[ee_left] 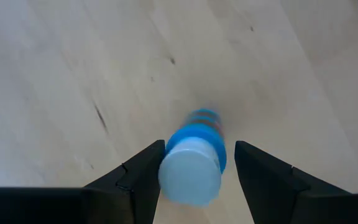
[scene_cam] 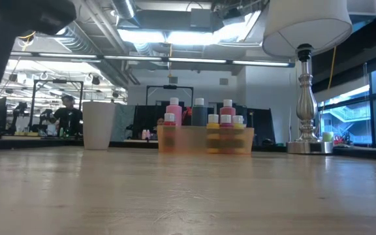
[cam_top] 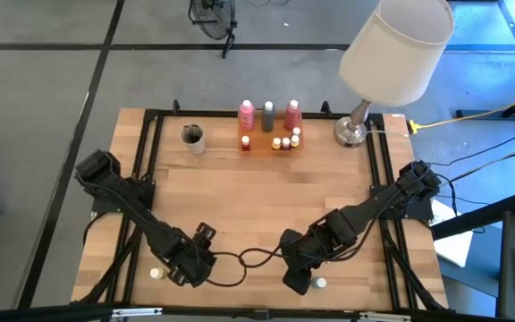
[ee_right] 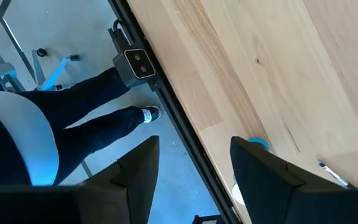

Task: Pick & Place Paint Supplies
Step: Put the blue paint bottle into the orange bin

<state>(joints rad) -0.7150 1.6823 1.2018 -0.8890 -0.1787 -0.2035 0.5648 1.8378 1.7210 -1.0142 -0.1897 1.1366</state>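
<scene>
Paint supplies (cam_top: 269,125) at wood table's (cam_top: 257,197) far edge | lamp (cam_top: 392,54) beside | both grippers' jaws spread.

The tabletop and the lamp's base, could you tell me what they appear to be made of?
The tabletop looks like pale wood, joined in strips with visible grain and a matte finish. The lamp's base looks like polished silvery metal, since its turned stem shows bright reflections, though plated plastic cannot be ruled out.

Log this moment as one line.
left hand: open around blue bottle | right hand: open, empty, near edge | tray: stocked
</scene>
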